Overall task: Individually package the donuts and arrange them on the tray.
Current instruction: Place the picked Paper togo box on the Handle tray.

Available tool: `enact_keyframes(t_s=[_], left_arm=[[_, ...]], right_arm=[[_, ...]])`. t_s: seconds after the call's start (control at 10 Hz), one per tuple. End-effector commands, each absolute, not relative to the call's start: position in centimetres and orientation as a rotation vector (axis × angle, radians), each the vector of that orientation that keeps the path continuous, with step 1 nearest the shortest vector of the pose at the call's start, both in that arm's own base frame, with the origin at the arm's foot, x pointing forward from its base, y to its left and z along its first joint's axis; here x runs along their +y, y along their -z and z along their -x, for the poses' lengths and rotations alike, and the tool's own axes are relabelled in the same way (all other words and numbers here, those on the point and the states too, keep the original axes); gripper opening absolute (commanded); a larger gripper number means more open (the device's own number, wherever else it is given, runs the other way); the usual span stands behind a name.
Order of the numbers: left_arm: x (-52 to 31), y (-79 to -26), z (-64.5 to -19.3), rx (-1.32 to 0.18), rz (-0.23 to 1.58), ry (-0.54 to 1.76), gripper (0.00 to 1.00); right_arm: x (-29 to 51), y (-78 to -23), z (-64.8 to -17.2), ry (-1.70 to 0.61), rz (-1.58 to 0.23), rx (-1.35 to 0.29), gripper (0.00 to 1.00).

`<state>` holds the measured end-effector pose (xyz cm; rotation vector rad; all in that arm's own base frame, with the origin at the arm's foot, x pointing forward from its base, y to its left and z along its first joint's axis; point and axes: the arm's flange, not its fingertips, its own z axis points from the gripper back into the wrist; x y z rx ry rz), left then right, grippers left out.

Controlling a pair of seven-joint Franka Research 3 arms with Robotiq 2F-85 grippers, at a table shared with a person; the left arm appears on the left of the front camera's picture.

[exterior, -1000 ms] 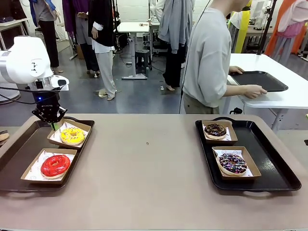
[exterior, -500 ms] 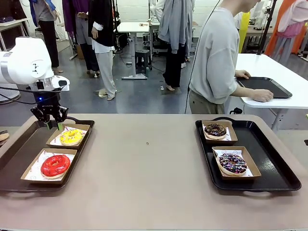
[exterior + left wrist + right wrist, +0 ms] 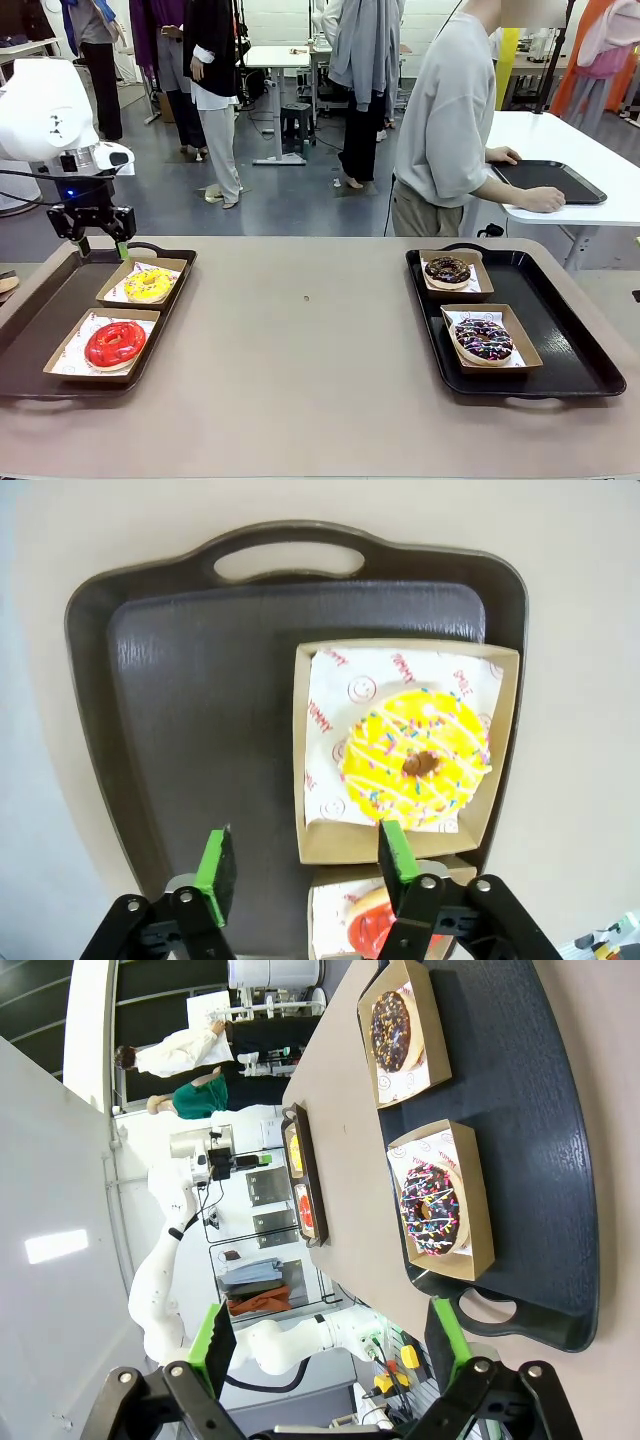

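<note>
On the left tray (image 3: 30,325) the yellow donut (image 3: 150,283) and the glossy red donut (image 3: 114,343) each lie in a paper-lined cardboard box. My left gripper (image 3: 100,243) hangs open just above the tray's far end, behind the yellow donut's box, holding nothing. From the left wrist, the yellow donut (image 3: 415,758) sits ahead of the open left gripper (image 3: 307,858) and the red donut (image 3: 365,925) peeks in below. The right tray (image 3: 580,350) holds the dark chocolate donut (image 3: 447,269) and the sprinkled donut (image 3: 484,339), both boxed. My right gripper (image 3: 327,1345) is open and empty, off to the side of the right tray.
The tan tabletop (image 3: 310,350) lies bare between the two trays. A person (image 3: 450,120) stands beyond the far right corner, hands on another black tray (image 3: 545,178) on a white side table. The left half of the left tray (image 3: 200,730) is bare.
My left gripper has lifted off the far corner of the yellow donut's box, drifted slightly left and spread its fingers. The person has leaned more toward the side table.
</note>
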<state>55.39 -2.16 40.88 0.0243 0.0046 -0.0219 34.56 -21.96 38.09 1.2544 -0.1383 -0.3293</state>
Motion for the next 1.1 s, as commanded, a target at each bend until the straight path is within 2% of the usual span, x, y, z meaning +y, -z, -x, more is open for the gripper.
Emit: enact_keyframes(t_s=[0.0, 0.1, 1.0], left_arm=[[-1.9, -41.2, -53.7, 0.02, -0.026, 0.016, 0.9], [-1.8, -41.5, -53.3, 0.034, -0.023, -0.01, 1.0], [-2.1, -41.5, -54.1, 0.018, -0.024, 0.017, 1.0]], right_arm=[[-22.0, -38.4, -34.5, 0.326, -1.252, -0.125, 1.0], [-22.0, -38.4, -34.5, 0.326, -1.252, -0.125, 1.0], [-22.0, -38.4, -34.5, 0.326, -1.252, -0.125, 1.0]])
